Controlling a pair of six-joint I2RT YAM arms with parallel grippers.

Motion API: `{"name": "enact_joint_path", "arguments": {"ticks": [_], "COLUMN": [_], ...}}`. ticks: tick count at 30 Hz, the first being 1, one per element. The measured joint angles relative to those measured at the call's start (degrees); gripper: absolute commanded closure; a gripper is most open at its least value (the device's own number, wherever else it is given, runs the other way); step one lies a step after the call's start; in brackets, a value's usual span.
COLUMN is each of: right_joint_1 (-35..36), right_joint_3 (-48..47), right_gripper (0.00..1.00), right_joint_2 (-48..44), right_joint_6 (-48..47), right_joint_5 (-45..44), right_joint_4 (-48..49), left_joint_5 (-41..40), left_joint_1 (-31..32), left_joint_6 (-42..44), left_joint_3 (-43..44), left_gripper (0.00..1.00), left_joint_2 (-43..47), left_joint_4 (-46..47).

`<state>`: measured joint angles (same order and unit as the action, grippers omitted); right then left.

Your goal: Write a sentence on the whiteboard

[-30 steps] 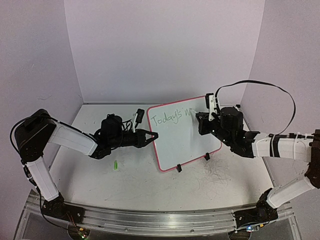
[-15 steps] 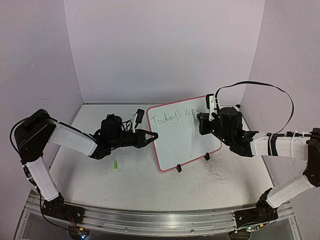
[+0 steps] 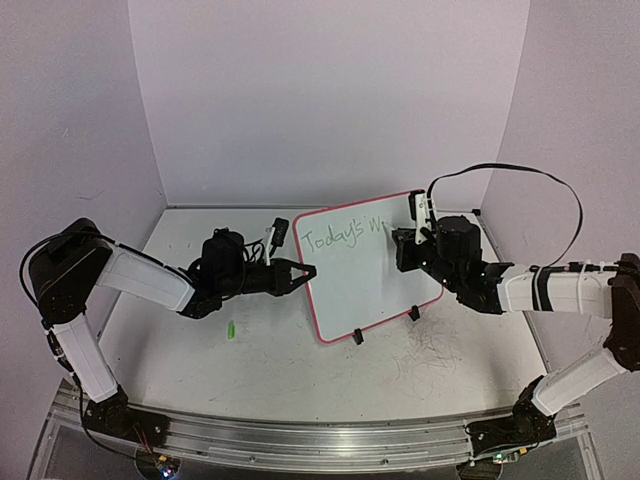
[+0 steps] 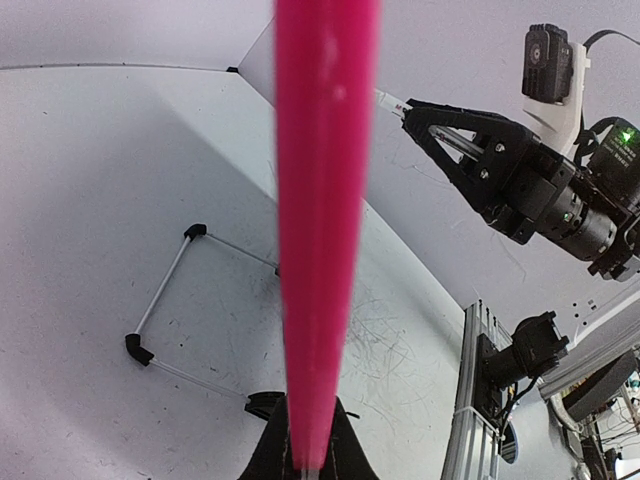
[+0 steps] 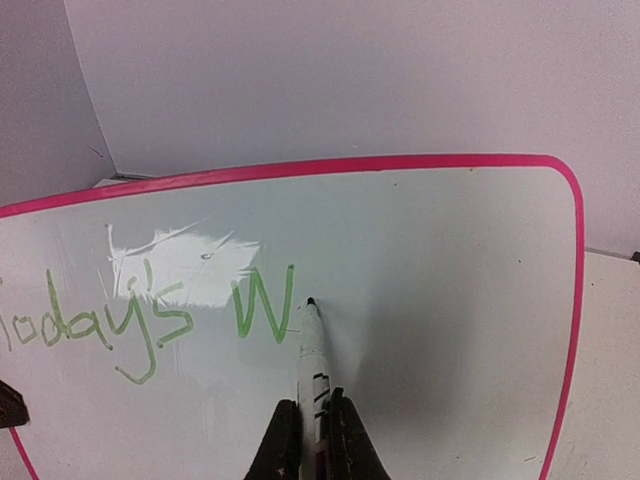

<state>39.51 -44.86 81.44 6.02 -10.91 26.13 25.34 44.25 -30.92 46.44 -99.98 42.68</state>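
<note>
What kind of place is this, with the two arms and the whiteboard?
Most likely a robotics lab test cell: plain walls box in a scribbled tabletop, an aluminium rail runs along its near edge, and the right claw holds a marker to a whiteboard.

A small green object (image 3: 231,329) lies on the scribbled tabletop (image 3: 300,385).
</note>
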Motion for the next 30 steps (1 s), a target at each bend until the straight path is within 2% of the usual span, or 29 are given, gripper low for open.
{"name": "enact_joint_path", "arguments": {"ticks": [30], "right_joint_1": [0.0], "right_joint_3": [0.1], "right_gripper": [1.00], "right_joint_2": [0.7], "right_joint_6": [0.4], "right_joint_5": [0.0], "right_joint_4": [0.8], "left_joint_5": [0.0], "left_joint_1": [0.0], "left_joint_6": [-0.4], "left_joint_3": [0.0], "left_gripper": [1.00], "left_joint_2": [0.0], "left_joint_4": [0.0]}}
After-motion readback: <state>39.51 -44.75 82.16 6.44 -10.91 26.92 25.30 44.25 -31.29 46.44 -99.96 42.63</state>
